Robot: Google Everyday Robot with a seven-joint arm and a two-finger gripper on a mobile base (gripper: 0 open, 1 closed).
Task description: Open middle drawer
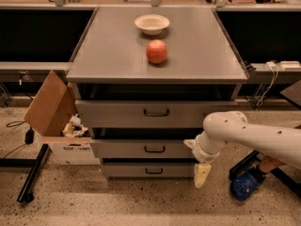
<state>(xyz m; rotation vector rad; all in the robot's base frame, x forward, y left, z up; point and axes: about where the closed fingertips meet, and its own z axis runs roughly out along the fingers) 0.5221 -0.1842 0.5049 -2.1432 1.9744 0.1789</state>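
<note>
Low, right of the middle drawer (122, 149), hangs the gripper (202, 175), openness unclear; blue shoe (244, 187) nearby.

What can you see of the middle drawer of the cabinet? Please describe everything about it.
The middle drawer shows a wide, shallow, flat front, gray and metal-looking, with a small black bar handle at its centre. It sits level between a taller drawer above and a smaller drawer below, with a dark gap over it, and seems closed. The arm's wrist covers its right end. The gripper hangs below that corner, away from the handle.
</note>
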